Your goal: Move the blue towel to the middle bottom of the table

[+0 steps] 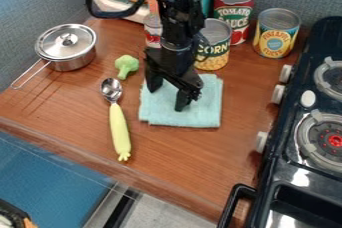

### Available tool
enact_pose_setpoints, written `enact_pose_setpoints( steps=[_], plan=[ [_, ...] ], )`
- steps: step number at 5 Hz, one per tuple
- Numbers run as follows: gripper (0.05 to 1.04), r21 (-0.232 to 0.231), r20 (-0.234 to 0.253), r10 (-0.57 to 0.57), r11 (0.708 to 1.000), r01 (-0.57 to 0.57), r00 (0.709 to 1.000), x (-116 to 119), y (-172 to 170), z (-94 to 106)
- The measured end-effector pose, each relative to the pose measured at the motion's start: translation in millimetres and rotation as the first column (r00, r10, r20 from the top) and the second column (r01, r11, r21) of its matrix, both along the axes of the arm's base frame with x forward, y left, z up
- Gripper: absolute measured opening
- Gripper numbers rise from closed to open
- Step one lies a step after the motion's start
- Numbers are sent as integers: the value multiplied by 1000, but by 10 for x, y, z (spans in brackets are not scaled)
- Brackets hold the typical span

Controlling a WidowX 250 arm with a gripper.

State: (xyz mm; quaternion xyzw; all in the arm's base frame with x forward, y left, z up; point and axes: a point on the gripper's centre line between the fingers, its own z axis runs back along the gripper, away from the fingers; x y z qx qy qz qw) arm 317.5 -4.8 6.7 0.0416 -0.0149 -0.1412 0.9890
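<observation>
Camera view: downturned claw point(167, 99) over towel point(206, 111)

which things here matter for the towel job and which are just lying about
For the job:
- blue towel
- hand, at the towel
- table, where the towel goes

Just lying about:
- lidded pot
- toy broccoli
- spoon
- cans
- stove

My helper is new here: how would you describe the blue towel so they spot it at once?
Start at the black stove on the right, then look left onto the wooden table. Under the black gripper lies the towel, pale blue-green and squarish, the only cloth among cans, spoon and toy broccoli.
</observation>
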Motion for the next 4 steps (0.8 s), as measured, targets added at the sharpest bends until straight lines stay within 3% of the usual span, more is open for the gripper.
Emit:
enact_pose_setpoints(
  steps=[4],
  plan=[
    [998,-78,-55,-76,994,71,996,-278,-452,-20]
  ],
)
